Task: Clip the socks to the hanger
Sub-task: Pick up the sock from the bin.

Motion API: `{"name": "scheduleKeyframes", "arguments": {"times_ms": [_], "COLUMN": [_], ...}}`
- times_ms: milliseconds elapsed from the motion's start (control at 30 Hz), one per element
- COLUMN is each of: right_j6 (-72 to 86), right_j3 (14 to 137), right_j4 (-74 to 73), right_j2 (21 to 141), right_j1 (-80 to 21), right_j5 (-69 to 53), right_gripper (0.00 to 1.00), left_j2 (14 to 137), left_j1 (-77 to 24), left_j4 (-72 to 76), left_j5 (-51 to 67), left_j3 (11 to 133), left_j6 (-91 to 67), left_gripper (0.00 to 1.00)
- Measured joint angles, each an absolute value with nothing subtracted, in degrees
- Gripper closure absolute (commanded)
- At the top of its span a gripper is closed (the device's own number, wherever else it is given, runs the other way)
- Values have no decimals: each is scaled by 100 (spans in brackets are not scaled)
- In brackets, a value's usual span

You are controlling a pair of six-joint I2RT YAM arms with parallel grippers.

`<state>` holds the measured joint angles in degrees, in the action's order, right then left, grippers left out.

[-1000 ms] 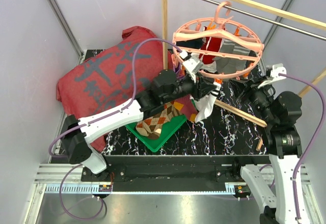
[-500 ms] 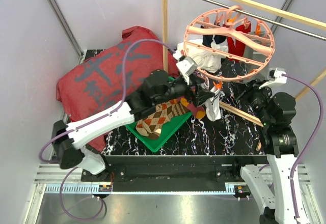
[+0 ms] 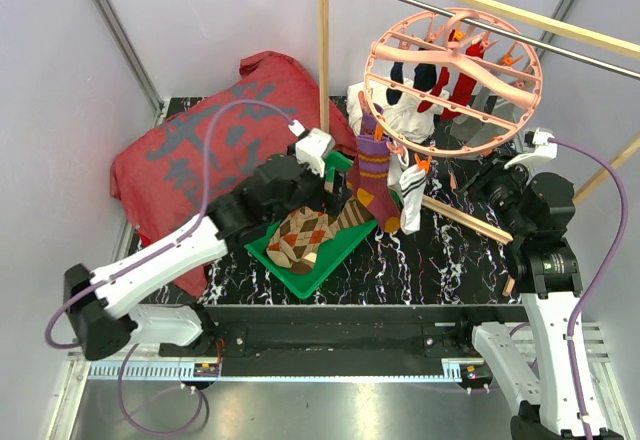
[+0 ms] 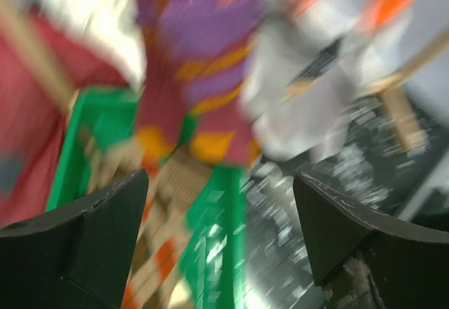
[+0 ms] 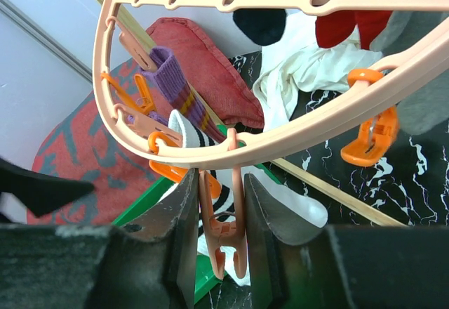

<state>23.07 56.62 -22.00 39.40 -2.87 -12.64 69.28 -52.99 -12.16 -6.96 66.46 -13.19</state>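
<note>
While the hanger [image 3: 450, 58] hangs by its hook from the rail frame [image 3: 480, 5] in the upper right of the overhead view, its ring is tilted toward the camera; several socks already dangle from its clips. A purple-orange striped sock [image 3: 370, 170] hangs at the ring's left edge, with a white sock [image 3: 408, 200] just beside it to the right; a dark navy sock [image 3: 427, 75] and red socks [image 3: 462, 85] hang nearer the top of the ring, and a grey sock [image 3: 480, 135] hangs at its lower right.

Below and left of the ring, a green tray [image 3: 335, 265] sits on the black marbled table [image 3: 440, 250]; a brown argyle sock [image 3: 305, 235] lies in it. A big red cloth [image 3: 200, 150] fills the left of the table.

The left gripper [image 4: 221, 179] has its fingers spread wide with nothing between them; its wrist view is badly blurred, showing the striped sock above and the tray below. Overhead, that arm reaches from the lower left to the tray's upper edge, left of the striped sock.

The right gripper [image 5: 219, 182] sits under the near rim of the ring, its fingers parted on either side of a dangling pink clip [image 5: 224, 235]; they stand very close to the clip, but whether they press it I cannot tell. An orange clip [image 5: 368, 137] hangs to the right of it.
</note>
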Motion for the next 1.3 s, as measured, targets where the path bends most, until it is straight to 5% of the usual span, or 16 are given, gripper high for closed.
{"name": "scheduleKeyframes", "arguments": {"times_ms": [267, 933, 1200, 1300], "right_j6": [2292, 2097, 2032, 2014], "right_j3": [5623, 5616, 5601, 5601], "right_j4": [-2167, -2169, -2167, -2167], "right_j2": [3940, 3913, 3913, 3913], "right_j1": [-287, -287, -287, -287], "right_j5": [-1264, -1260, -1264, -1264], "right_gripper": [100, 100, 100, 100], "left_j2": [8466, 12127, 12582, 12547], "left_j1": [-5127, -4248, -4160, -4160], "left_j4": [-2237, -2928, -3006, -2958], "left_j5": [-1149, -1380, -1356, -1328], "left_j3": [6611, 9336, 9640, 9590], "left_j6": [-1361, -1431, -1610, -1643], "left_gripper": [34, 63, 94, 97]}}
